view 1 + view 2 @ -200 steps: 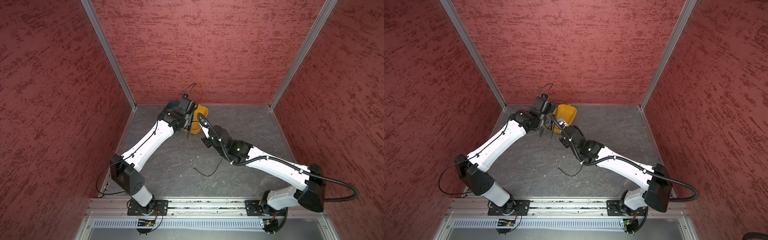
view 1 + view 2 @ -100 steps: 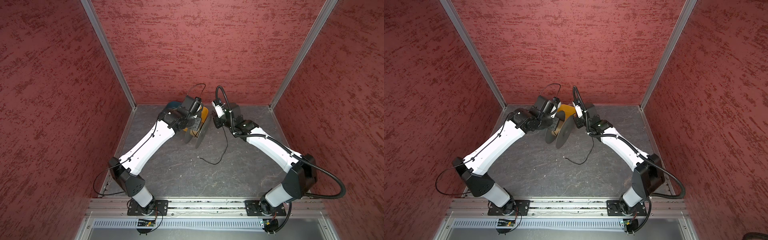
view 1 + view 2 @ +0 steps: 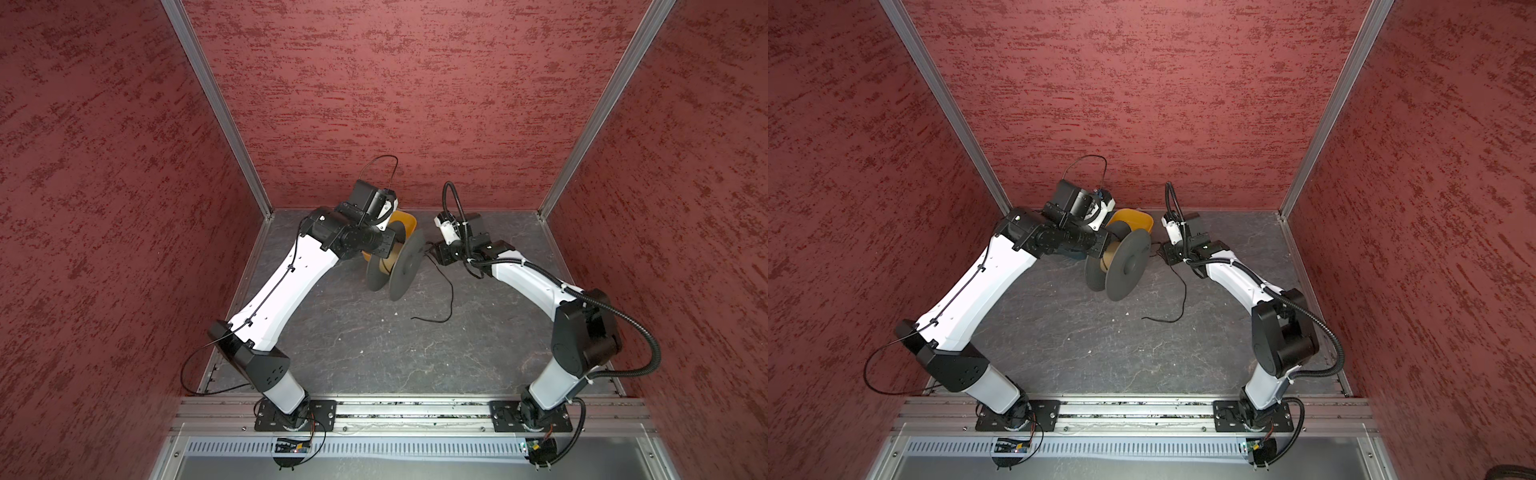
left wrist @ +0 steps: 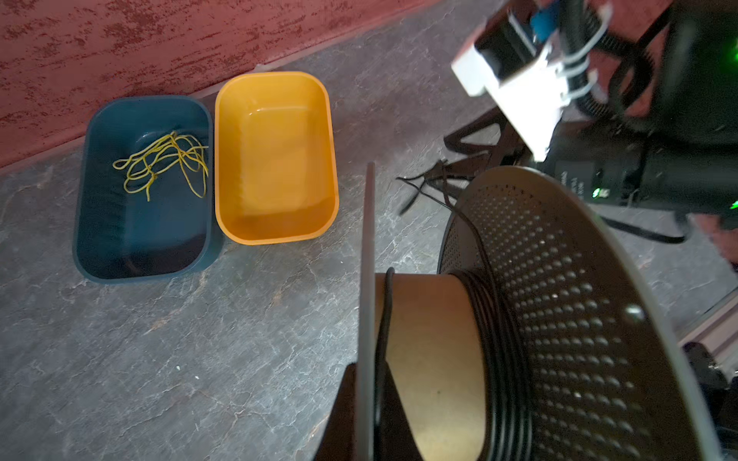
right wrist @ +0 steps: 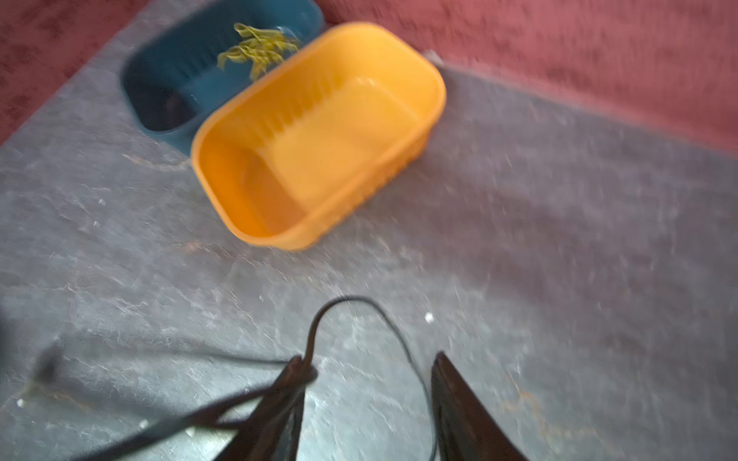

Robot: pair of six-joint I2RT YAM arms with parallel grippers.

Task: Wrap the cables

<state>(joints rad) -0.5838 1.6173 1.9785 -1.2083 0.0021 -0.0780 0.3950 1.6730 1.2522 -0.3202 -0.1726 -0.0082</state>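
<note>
The right gripper (image 5: 367, 359) is opening now, jaws parting where they were pinched a second ago, the cable (image 5: 347, 298) looping loose over one finger. That arm is sitting back from the middle. The left gripper (image 4: 364, 389) is staying clamped on the spool (image 3: 405, 266) flange, cable trailing from its core onto the table (image 3: 374, 353)

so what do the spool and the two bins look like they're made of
The spool: its flanges look like matte dark grey plastic, one dotted with rows of small holes. Its core looks like cardboard, tan and dull. The orange bin and blue bin are probably moulded plastic, slightly glossy, with soft highlights and ribbed walls.
</note>
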